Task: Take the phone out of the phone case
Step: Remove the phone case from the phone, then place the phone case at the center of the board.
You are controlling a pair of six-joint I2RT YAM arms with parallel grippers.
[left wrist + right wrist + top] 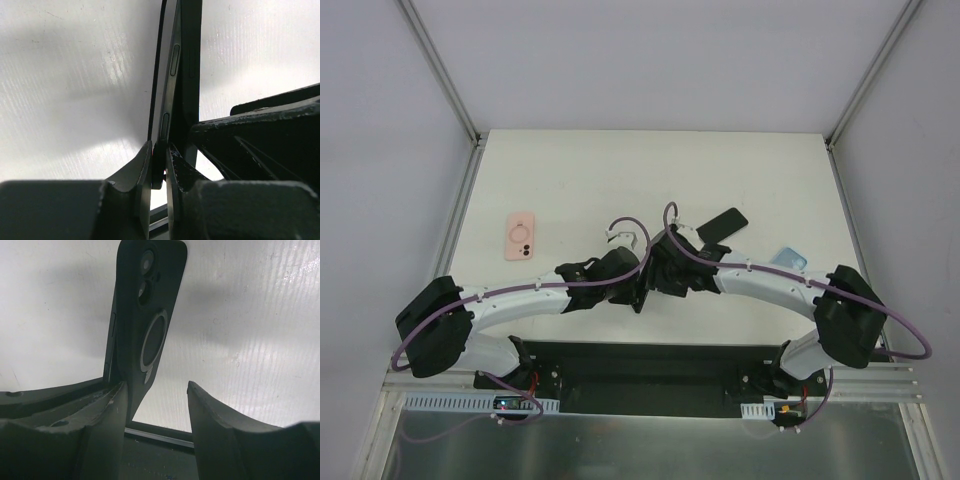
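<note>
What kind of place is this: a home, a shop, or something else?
Most likely a robot test booth in a laboratory: a white table enclosed by plain walls on aluminium posts, two robot arms bolted to a base plate, and a pink phone case laid out.

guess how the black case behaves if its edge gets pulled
Likely flexes: the case looks like thin matte rubber, so an edge should peel off the phone. Probably grippy, not slippery, given that matte skin. The left gripper clamps only one end, so a hard pull may swing it.
</note>
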